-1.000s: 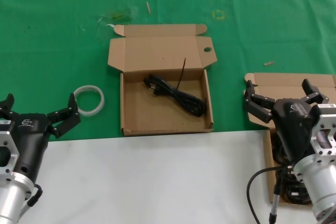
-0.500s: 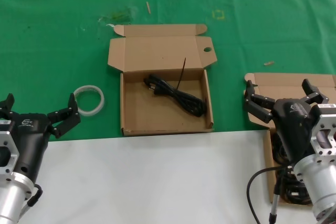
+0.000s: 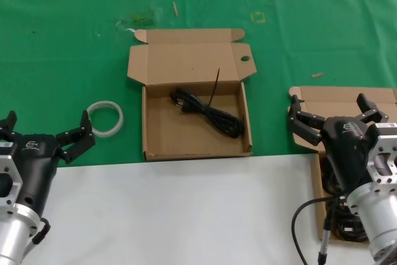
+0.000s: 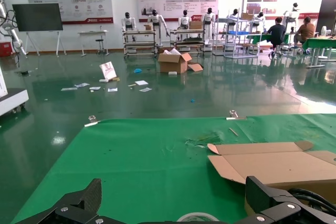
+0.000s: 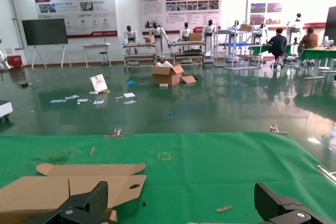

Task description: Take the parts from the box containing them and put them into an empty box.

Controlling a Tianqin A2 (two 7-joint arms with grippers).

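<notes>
Nothing moved for you: both tools, left (image 3: 44,130) and right (image 3: 335,111), stayed wide over the green tabletop (image 3: 62,60); glossy hall floor (image 4: 157,103) beyond.

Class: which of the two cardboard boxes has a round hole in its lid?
The middle box, holding one cable bundle; the box under the right gripper shows no hole.

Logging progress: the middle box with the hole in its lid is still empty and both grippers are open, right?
Not quite. The head view shows one cable bundle already lying in the middle box, so it is not empty. The rest holds: its lid has the hole, and the left gripper and right gripper are both open.
</notes>
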